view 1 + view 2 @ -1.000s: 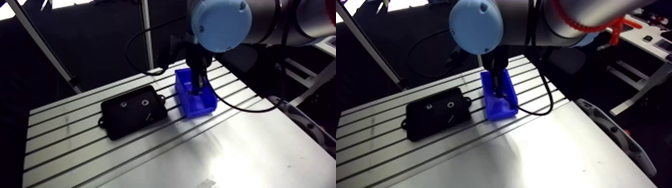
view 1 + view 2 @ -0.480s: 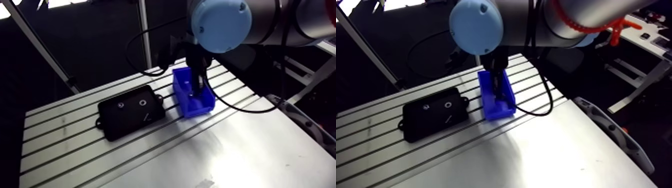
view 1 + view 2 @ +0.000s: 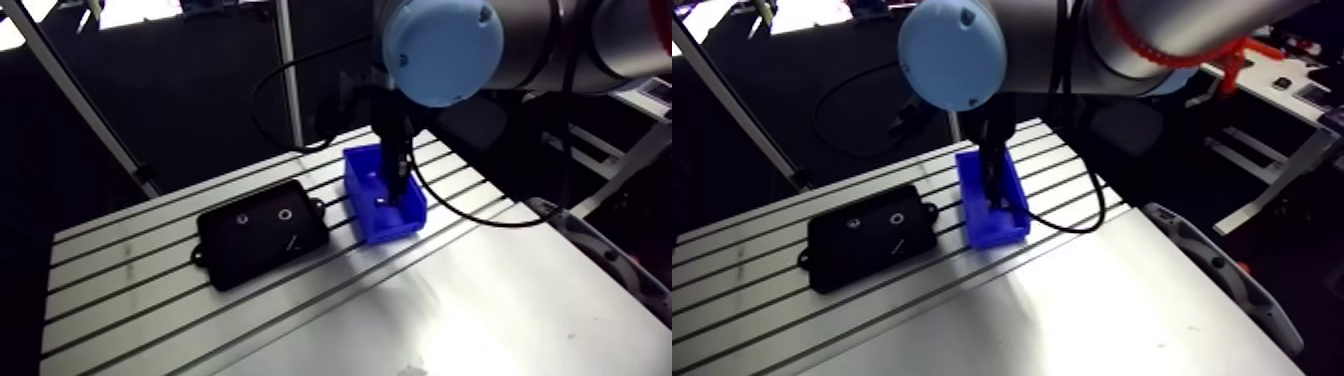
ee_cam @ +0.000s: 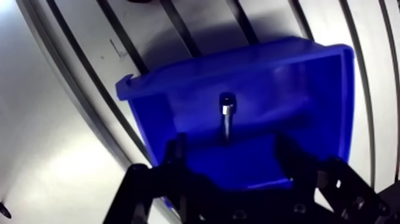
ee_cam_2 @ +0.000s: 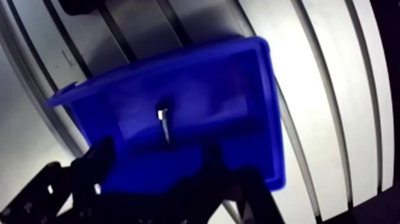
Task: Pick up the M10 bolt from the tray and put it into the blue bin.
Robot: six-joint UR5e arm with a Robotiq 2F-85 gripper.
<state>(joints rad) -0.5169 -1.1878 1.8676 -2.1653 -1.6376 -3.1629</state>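
One M10 bolt [image 4: 226, 114] is sitting inside the blue bin [image 4: 333, 119], between the two spread fingers [image 4: 176, 150] of the gripper [image 4: 230, 149], touching neither; the gripper is pinching nothing. Step judged next: pulling out, best going straight up, keeping the fingers clear of the bin walls. Counted in the arm view: one bin standing just right of centre, one black tray [image 3: 250, 258] left of centre, carrying two round pieces [image 3: 241, 217] and one thin sliver [image 3: 295, 240]
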